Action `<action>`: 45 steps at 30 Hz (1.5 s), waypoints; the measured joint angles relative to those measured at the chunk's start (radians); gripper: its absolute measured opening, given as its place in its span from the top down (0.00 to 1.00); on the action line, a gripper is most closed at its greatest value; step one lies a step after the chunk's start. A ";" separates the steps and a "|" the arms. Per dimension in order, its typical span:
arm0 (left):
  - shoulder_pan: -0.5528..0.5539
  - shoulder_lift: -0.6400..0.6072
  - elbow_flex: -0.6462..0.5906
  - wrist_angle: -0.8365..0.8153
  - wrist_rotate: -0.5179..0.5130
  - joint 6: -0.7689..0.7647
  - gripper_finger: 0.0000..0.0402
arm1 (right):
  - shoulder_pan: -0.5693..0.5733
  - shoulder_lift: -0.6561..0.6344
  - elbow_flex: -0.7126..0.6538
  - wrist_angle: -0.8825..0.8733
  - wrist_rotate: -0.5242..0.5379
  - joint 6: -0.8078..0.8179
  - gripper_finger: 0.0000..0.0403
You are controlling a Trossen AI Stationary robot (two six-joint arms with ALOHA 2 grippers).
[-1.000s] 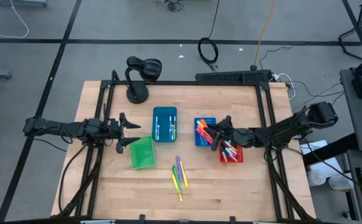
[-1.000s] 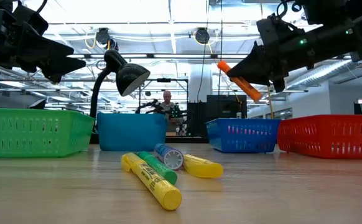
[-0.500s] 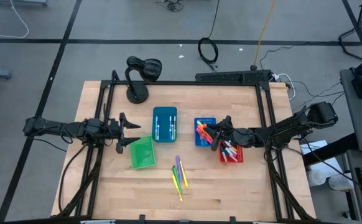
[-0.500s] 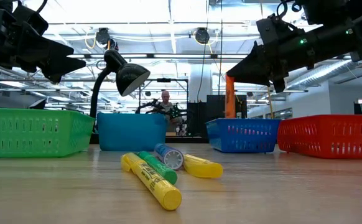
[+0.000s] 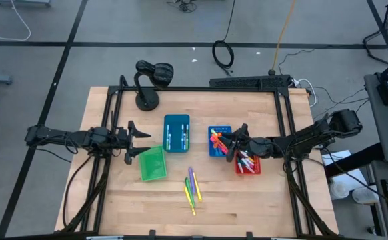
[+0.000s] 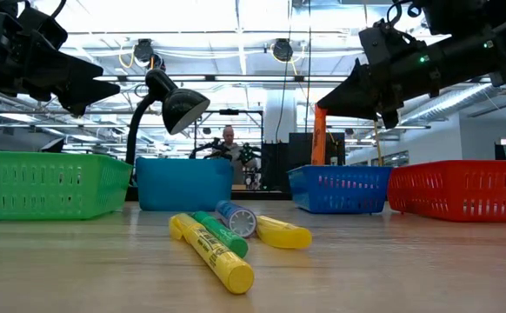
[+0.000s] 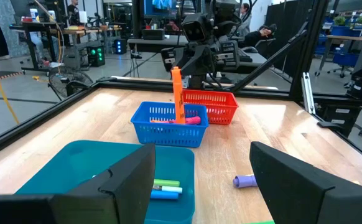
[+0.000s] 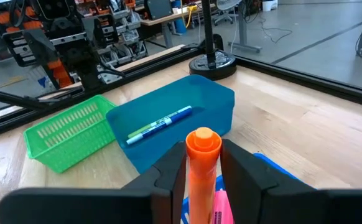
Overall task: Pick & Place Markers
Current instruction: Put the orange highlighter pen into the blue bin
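Orange was the marker (image 8: 203,163) pinched upright between the right gripper's (image 8: 204,171) fingers (image 8: 168,177), its lower end hanging down into the blue basket (image 6: 338,189). The right gripper (image 5: 233,145) hovered above that basket's near rim, with the red basket (image 5: 248,165) touching the blue one on the outer side. More markers (image 5: 245,160) lay heaped in both baskets. Beyond them the teal bin (image 5: 177,132) held a few pens, and the green basket (image 5: 152,163) sat just beside it. Out on the bare wood, loose markers (image 5: 192,188) lay in a small cluster near the front edge, with open table all around them. Over at the far side, the left gripper (image 5: 133,141) waited above the green basket's corner, fingers spread wide.
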 joint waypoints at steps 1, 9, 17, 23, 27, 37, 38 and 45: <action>0.000 0.000 0.000 0.000 0.000 0.000 0.34 | 0.000 0.000 0.000 0.000 0.000 -0.002 0.78; 0.000 0.000 0.000 0.000 0.000 0.000 0.34 | 0.000 0.000 0.000 0.008 0.000 -0.070 0.78; 0.000 0.000 0.000 0.000 0.000 0.000 0.34 | 0.009 0.000 0.000 0.038 -0.003 -0.113 0.78; 0.000 0.000 0.000 0.000 0.000 0.000 0.34 | 0.009 0.000 0.000 0.038 -0.005 -0.129 0.75; 0.000 0.000 0.000 0.000 0.000 0.000 0.34 | 0.009 0.000 0.000 0.038 -0.030 -0.129 0.66; 0.000 0.000 0.000 0.000 0.000 0.000 0.34 | 0.009 0.000 0.000 0.045 -0.029 -0.184 0.45; 0.000 0.000 0.000 0.000 0.000 0.000 0.34 | 0.009 0.000 0.000 0.045 -0.029 -0.190 0.45; 0.000 0.000 0.000 0.000 0.000 0.000 0.34 | 0.009 0.000 0.000 0.049 -0.041 -0.207 0.44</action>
